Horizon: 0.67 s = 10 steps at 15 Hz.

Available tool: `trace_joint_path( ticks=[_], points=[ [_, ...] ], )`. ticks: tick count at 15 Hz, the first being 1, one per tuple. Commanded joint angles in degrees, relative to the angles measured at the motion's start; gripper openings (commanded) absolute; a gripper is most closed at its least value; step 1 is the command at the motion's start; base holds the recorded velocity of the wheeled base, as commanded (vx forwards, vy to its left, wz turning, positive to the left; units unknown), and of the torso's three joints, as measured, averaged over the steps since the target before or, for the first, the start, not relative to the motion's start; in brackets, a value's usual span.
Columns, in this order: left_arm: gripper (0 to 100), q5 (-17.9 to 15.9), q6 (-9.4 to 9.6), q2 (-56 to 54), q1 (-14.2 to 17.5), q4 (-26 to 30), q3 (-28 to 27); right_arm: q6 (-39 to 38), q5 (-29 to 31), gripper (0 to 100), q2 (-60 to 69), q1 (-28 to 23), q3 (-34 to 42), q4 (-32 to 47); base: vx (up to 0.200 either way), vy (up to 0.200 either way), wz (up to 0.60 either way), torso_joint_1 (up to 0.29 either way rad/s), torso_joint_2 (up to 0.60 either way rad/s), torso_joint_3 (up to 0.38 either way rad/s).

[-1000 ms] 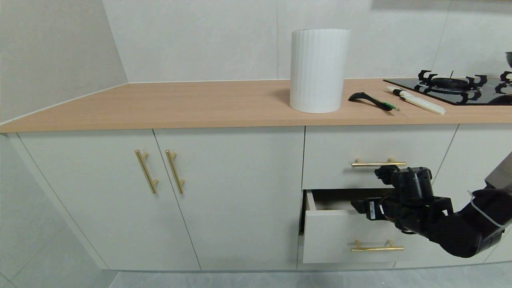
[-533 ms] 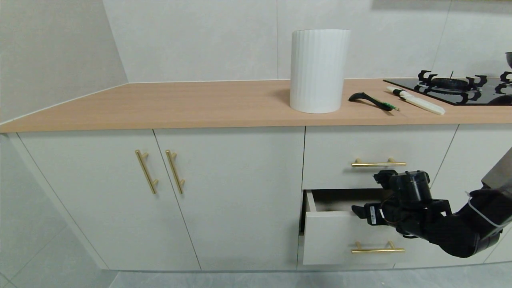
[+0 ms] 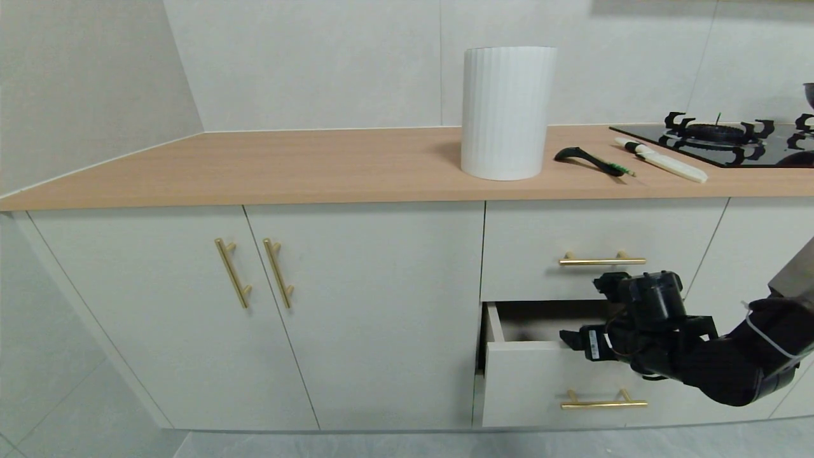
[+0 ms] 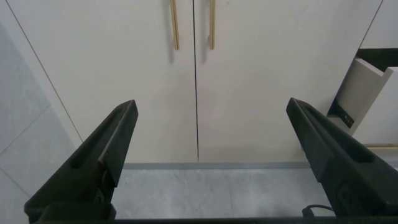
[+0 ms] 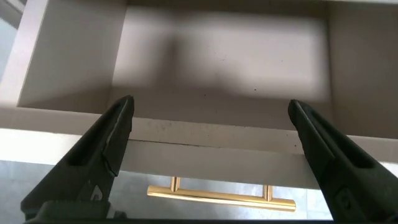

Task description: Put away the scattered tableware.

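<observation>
Tableware, two pieces, both flat on the light wood-grain countertop (image 3: 286,165):
- A black scoop-headed utensil with a dark green handle (image 3: 590,160) lies between the tall white ribbed cylinder (image 3: 507,111) and the second piece.
- A long cream-white utensil with a dark band near one end (image 3: 661,160) lies just beside the glossy black gas hob (image 3: 718,137). The two pieces are near each other; I cannot tell whether they touch.

Writing: a small white label sits on the right gripper (image 3: 588,310), its print too small to read.

Under the counter, the lower pale matte drawer (image 3: 540,381) stands partly pulled out. It has a flat front, a slim brass bar handle (image 3: 603,402), and a smooth, pale, shadowed interior.

The right gripper is black and hard-edged. It hangs at the drawer's open top above the front panel, with its fingers spread wide and holding nothing. The right wrist view looks past the fingers into the drawer cavity.

The left gripper (image 4: 211,106) has its fingers equally spread and empty. It faces the plain double cabinet doors (image 4: 249,74) above a grey tiled floor (image 4: 205,193).
</observation>
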<state>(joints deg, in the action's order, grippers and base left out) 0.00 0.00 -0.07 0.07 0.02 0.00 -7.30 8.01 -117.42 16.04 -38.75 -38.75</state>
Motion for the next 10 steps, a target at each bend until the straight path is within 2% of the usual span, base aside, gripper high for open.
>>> trace_joint_path(
  ticks=[1, 4, 10],
  points=[
    [100, 0.0, 0.0, 0.1, 0.0, 0.1, 0.0, 0.1, -2.5, 100, 3.9, 0.1, -0.1, 4.6, 0.0, 0.0, 0.0, 0.0, 0.0, 0.0],
    [100, 0.0, 0.0, 0.1, 0.0, 0.1, 0.0, 0.2, -4.0, 100, 7.5, 0.1, -1.6, 13.7, 0.0, 0.0, 0.0, 0.0, 0.0, 0.0],
    [100, 0.0, 0.0, 0.1, 0.0, 0.0, 0.0, 4.8, -4.3, 100, 10.5, 0.8, -1.7, 24.0, 0.0, 0.0, 0.0, 0.0, 0.0, 0.0]
  ],
)
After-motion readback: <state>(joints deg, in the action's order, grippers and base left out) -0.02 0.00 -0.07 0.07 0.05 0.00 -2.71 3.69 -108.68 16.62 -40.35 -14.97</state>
